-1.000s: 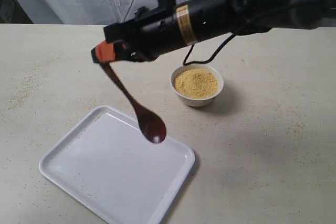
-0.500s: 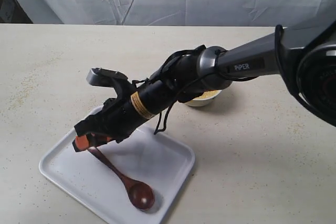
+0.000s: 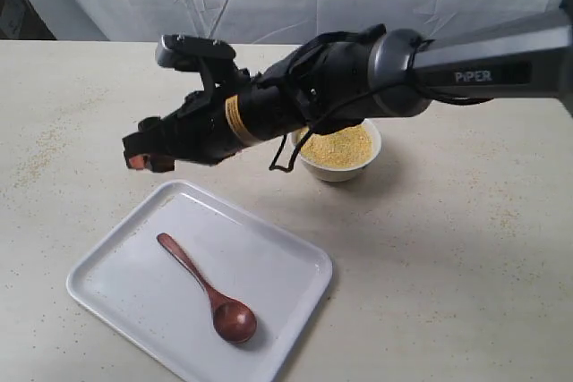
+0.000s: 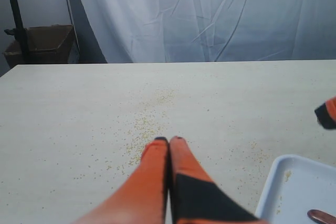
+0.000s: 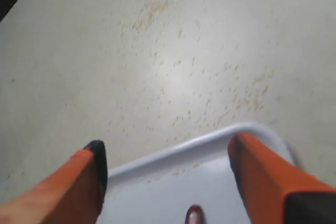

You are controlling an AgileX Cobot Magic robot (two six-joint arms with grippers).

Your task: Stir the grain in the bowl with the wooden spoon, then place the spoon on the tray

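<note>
Over the far corner of the tray (image 3: 121, 288), the right gripper (image 3: 143, 151) is hovering with its fingers spread wide and nothing between them, clear of the plastic below. Just under it, the spoon (image 3: 199, 282) is lying flat inside the tray, its handle pointing up toward the gripper and its head resting close to the near rim. So the placing looks done to me, and what is left is getting the arm (image 3: 358, 87) away cleanly. That is where I would be worrying. The arm is stretching right across the bowl (image 3: 340, 172), which is standing just beyond the tray and brimming with grain (image 3: 345, 142), and a loose cable (image 3: 285, 160) is dangling beside its rim. A low or sideways pull-back could snag the rim and tip the bowl. A dip of the open fingers could also flick the handle or shove the tray, and the spoon might then roll off the near edge. The left gripper (image 4: 169, 142) is idling well aside, its fingers pressed together on nothing, over a table (image 3: 466, 266) speckled with stray grain.
</note>
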